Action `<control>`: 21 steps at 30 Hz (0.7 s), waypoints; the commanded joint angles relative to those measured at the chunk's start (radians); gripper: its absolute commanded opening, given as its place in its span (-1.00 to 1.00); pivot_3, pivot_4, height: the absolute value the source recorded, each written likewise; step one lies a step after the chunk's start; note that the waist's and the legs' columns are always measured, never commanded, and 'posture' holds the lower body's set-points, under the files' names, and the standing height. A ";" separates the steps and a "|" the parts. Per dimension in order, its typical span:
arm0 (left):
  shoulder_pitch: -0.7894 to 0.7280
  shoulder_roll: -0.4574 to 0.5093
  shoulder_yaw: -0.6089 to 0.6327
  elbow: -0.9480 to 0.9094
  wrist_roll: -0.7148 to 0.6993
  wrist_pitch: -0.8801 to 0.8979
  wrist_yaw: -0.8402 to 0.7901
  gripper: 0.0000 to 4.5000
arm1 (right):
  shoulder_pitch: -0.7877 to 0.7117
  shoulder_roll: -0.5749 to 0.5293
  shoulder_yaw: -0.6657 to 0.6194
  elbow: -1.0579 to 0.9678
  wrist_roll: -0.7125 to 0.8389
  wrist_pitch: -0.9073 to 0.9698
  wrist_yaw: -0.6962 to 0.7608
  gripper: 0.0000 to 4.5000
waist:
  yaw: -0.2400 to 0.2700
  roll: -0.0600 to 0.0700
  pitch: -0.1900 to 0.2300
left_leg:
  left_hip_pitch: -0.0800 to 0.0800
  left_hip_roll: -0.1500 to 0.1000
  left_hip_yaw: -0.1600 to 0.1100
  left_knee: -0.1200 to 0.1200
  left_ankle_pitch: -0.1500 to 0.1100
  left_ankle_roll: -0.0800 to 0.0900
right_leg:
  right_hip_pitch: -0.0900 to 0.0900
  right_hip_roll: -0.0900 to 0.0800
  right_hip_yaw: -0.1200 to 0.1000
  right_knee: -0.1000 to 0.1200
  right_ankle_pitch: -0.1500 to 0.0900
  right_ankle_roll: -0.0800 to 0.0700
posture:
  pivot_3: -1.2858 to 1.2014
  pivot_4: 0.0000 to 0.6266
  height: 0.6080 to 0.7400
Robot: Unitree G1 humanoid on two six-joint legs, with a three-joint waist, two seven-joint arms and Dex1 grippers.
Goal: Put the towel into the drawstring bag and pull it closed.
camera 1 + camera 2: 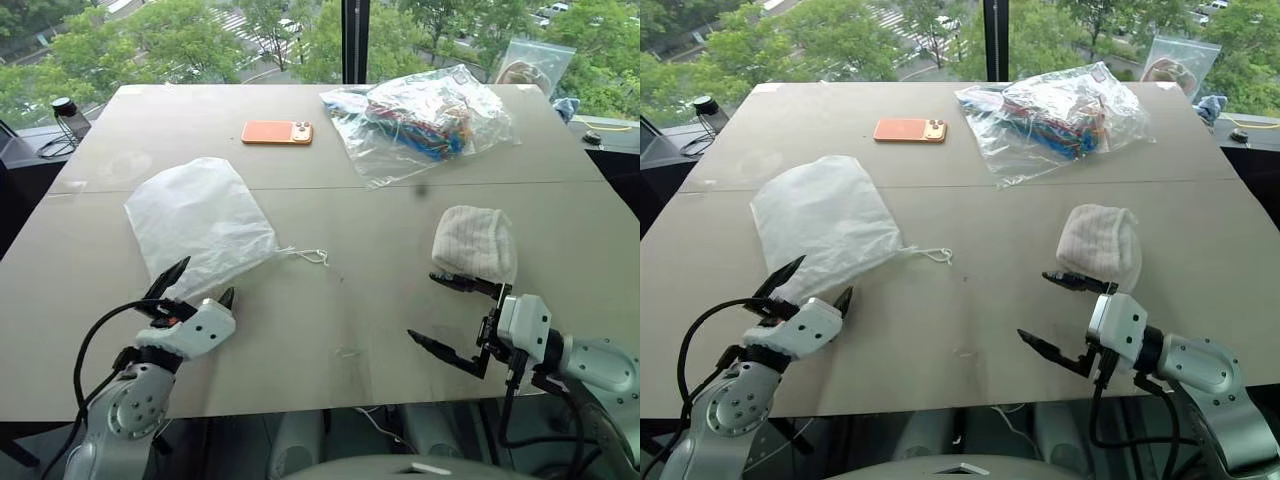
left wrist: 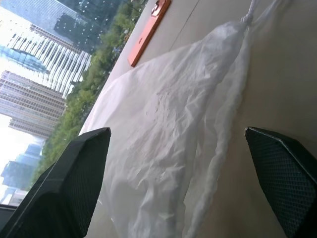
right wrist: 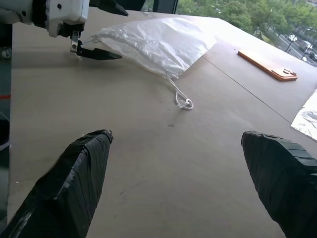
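Lying flat at centre left of the grey worktop (image 1: 330, 330), the translucent white drawstring bag (image 1: 200, 220) is empty and the off-white ribbed towel bundle (image 1: 475, 243) sits at centre right, unpacked, with left gripper (image 1: 196, 283) and right gripper (image 1: 440, 312) jaws spread wide, holding nothing.

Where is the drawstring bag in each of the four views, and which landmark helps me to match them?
Left eye: drawstring bag, left-centre of the table.
Right eye: bag, left-centre.
Left wrist: bag, middle, ahead of the open left gripper.
Right wrist: bag, top centre.
Shared landmark: orange phone, beyond the bag.
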 commanded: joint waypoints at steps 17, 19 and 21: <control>-0.293 0.021 -0.059 0.172 -0.022 0.115 -0.061 -0.15 | -0.018 0.047 0.032 -0.001 -0.034 0.006 -0.090 1.00 | -0.003 -0.001 0.000 | 0.000 0.000 0.001 0.000 0.000 0.000 | 0.000 0.000 0.000 0.001 0.003 0.004 | 0.03 -0.52 1.00; -0.298 0.027 -0.061 0.187 -0.036 0.104 -0.067 -0.15 | -0.016 0.047 0.037 -0.005 -0.040 0.006 -0.096 1.00 | -0.003 -0.001 0.000 | 0.000 0.000 0.001 0.000 0.000 0.000 | 0.000 0.000 0.000 0.001 0.003 0.004 | 0.03 -0.52 1.00; -0.305 0.030 -0.056 0.203 -0.054 0.090 -0.065 -0.15 | -0.017 0.046 0.040 -0.009 -0.044 0.008 -0.103 1.00 | -0.003 -0.001 0.000 | 0.000 0.000 0.001 0.000 0.000 0.000 | 0.000 0.000 0.000 0.001 0.003 0.004 | 0.03 -0.52 1.00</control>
